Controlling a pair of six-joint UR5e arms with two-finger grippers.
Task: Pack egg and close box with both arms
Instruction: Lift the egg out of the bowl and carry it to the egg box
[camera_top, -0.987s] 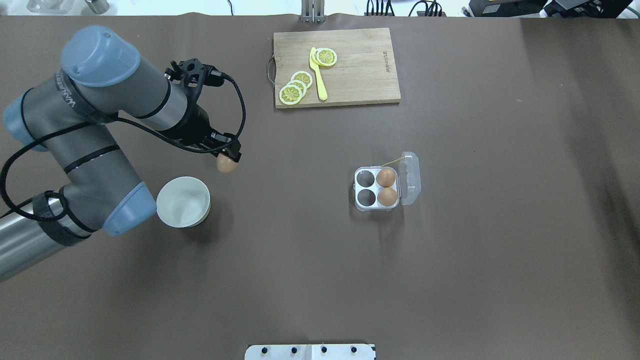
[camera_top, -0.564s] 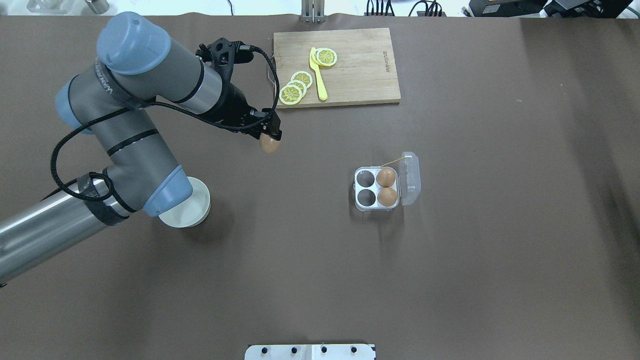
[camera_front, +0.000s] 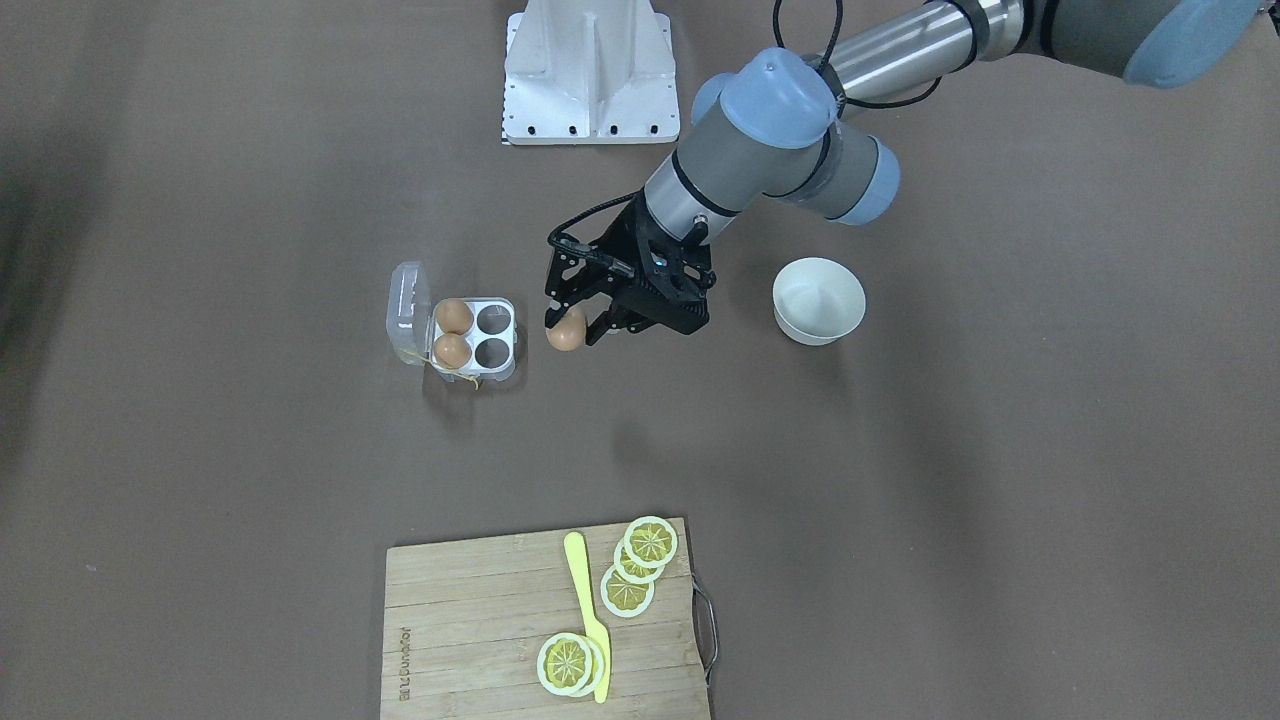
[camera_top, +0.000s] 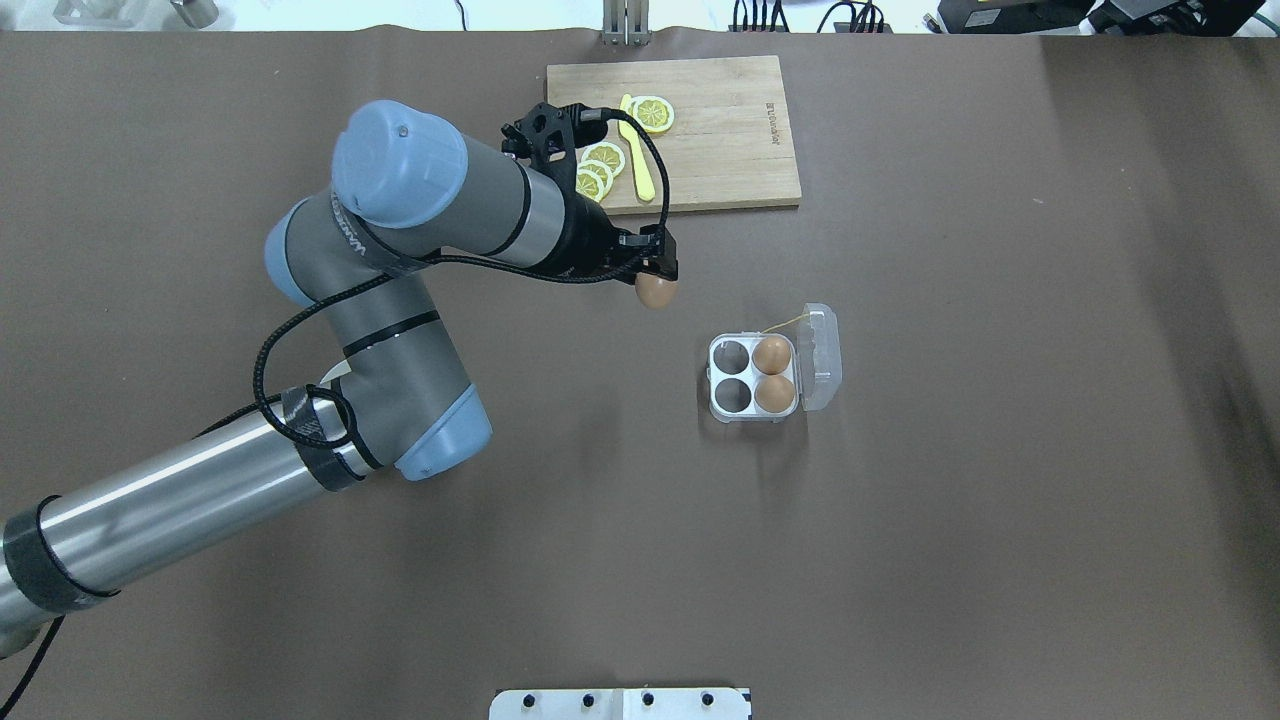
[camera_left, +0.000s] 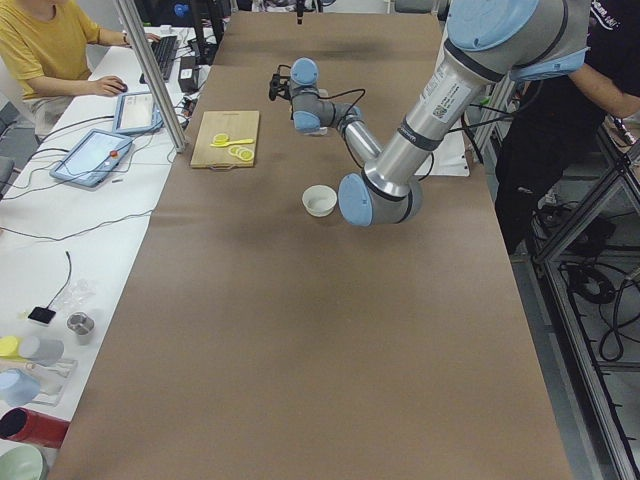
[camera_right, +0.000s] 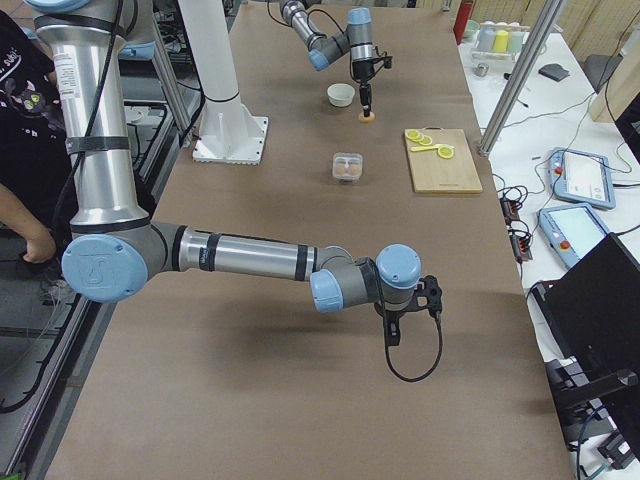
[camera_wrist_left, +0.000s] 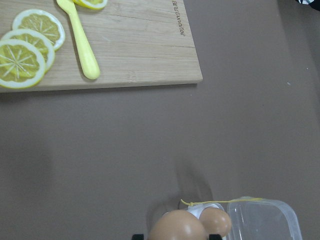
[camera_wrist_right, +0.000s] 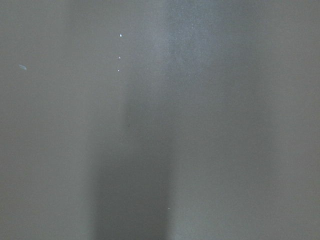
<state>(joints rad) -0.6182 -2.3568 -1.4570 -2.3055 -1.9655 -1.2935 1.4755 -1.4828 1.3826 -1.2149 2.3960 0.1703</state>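
Note:
My left gripper (camera_top: 656, 277) is shut on a brown egg (camera_top: 656, 292) and holds it above the table, left of and a little beyond the box (camera_top: 714, 376). The front-facing view shows the egg (camera_front: 566, 332) between the black fingers, just right of the box (camera_front: 511, 342). The box is open, its clear lid (camera_top: 821, 356) folded out to the right. Two brown eggs (camera_top: 772, 354) fill its right cells and the two left cells are empty. In the left wrist view the held egg (camera_wrist_left: 175, 228) is at the bottom edge. My right gripper (camera_right: 402, 322) is empty, but it shows only in the exterior right view, so I cannot tell whether it is open or closed.
A white bowl (camera_front: 818, 300) stands empty near my left arm's elbow. A wooden cutting board (camera_top: 720, 150) with lemon slices (camera_top: 652, 113) and a yellow knife (camera_top: 642, 170) lies at the far side. The white stand (camera_front: 590, 70) is at the robot's base.
My left arm has swung right and forward, carrying the egg from beside the bowl to close to the box. The box and its eggs have not moved.

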